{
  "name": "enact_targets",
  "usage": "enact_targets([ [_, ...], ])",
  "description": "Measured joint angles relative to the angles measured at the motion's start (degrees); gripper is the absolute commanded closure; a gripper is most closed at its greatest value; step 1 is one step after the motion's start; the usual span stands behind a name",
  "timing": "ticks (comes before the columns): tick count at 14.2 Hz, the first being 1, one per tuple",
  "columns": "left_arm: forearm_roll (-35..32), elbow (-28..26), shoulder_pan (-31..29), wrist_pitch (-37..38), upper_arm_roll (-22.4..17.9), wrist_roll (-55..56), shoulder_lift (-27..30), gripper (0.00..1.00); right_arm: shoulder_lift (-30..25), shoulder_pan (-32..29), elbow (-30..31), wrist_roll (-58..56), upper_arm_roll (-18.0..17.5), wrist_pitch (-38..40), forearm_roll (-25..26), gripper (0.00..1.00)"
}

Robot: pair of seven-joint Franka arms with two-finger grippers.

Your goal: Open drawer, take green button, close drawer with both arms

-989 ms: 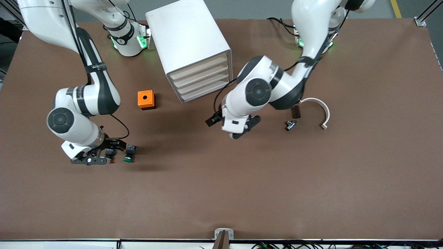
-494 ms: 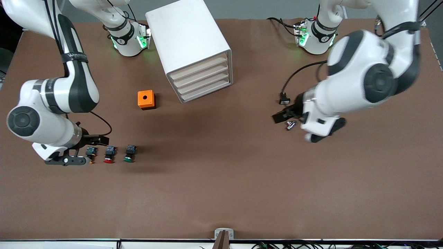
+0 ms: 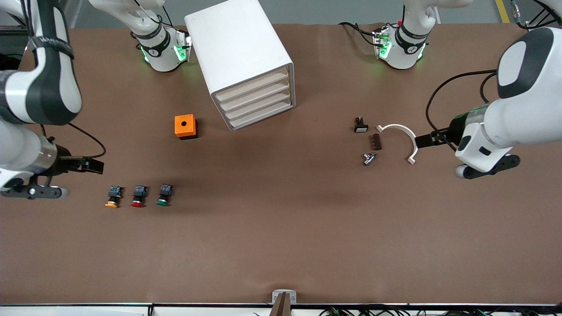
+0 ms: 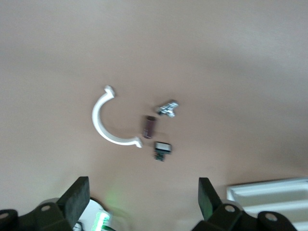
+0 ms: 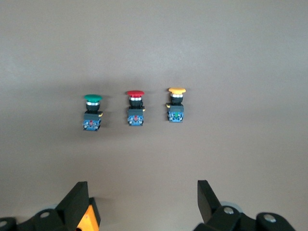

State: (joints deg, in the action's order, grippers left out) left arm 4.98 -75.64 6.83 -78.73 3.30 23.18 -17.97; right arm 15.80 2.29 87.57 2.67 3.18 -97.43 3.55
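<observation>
Green button (image 3: 163,195) lies on tabletop (image 3: 281,228) beside red button (image 3: 138,196), all cabinet (image 3: 244,61) drawers shut. Left hand (image 4: 144,202) and right hand (image 5: 143,204) both open, empty, over bare tabletop.

**Drawers shut, green button out on the tabletop**

The drawer (image 3: 259,100) is one of four alike, shallow with cream fronts, stacked in a white boxy cabinet (image 3: 239,52) that stands askew between the two arm bases. All four fronts sit flush with the cabinet face, so each appears fully closed, though nothing shows which of them is the task's own.

The button (image 3: 164,195) has a round green cap and a black-and-blue body. It lies on its side on the bare tabletop (image 3: 281,245), cap toward the front camera, toward the right arm's end and nearer the camera than the cabinet. In the right wrist view the button (image 5: 92,112) lies in a row with a red and a yellow one, nothing touching it.
</observation>
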Motion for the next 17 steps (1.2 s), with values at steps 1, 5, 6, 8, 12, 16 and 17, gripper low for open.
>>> enact_targets([
  [1, -0.5, -0.4, -1.6, 0.0, 0.0, -2.9, 0.5, 0.01, -1.5, -0.3, 0.0, -0.1, 0.0, 1.1, -0.5, 0.00],
  [5, -1.0, -5.8, -6.8, -1.7, 0.0, -11.9, 4.2, 0.01, -6.3, -0.3, -0.5, -0.2, -0.1, 5.9, -0.8, 0.00],
  [6, -1.3, -8.7, -7.0, -3.7, -0.1, -12.9, 6.1, 0.01, -6.9, -0.3, -1.5, -0.2, -0.1, 7.5, -0.8, 0.00],
  [8, -1.5, -15.3, -6.9, -8.8, -0.1, -13.2, 10.7, 0.01, -7.2, -0.3, -3.8, -0.2, -0.1, 10.4, -0.8, 0.00],
  [12, -1.5, -22.7, -6.4, -13.7, -1.2, -13.4, 17.4, 0.01, -7.0, -1.3, -4.3, -1.5, -0.1, 11.1, -0.7, 0.00],
  [16, -1.6, -23.1, -6.3, -14.6, -2.3, -13.7, 20.7, 0.01, -6.8, -1.9, -4.3, -3.4, -0.1, 11.1, -0.8, 0.00],
  [17, -1.6, -23.1, -6.4, -14.7, -2.5, -13.7, 21.4, 0.01, -6.8, -1.9, -4.3, -3.5, -0.1, 11.1, -0.8, 0.00],
])
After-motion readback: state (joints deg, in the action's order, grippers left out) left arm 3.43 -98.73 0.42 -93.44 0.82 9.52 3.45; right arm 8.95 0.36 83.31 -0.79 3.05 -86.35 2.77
